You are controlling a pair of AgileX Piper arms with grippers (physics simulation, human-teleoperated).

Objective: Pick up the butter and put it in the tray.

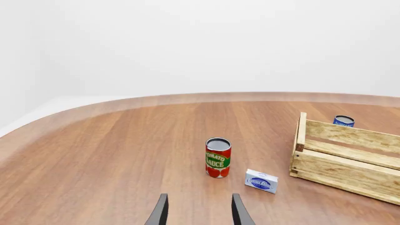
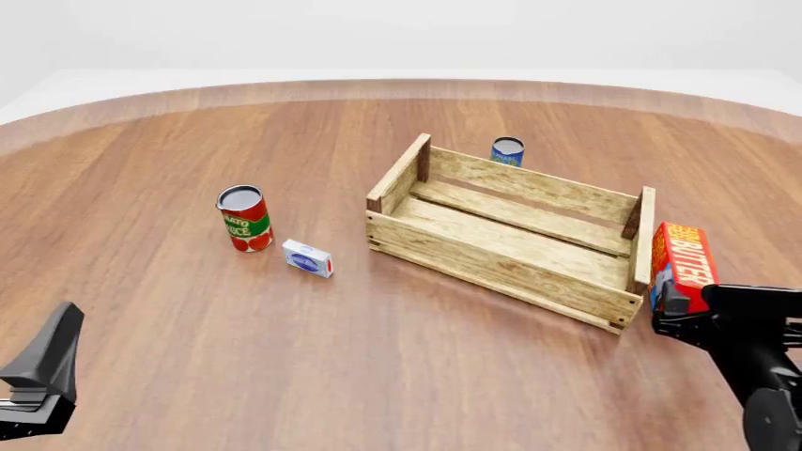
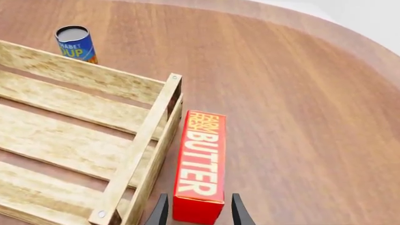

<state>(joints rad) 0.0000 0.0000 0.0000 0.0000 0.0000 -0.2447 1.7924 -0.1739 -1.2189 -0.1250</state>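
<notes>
The butter carton lies just beside the tray's right end board, outside it, with its long side along that board. The right claw has one finger on each side of the carton's near end; it is open around the butter, not yet closed on it. The left claw hangs released over the bare wooden tabletop, well to the left of the tray. A tomato sauce can and a small white-and-blue box stand left of the tray. A blue soup can stands just behind the tray's far wall.
</notes>
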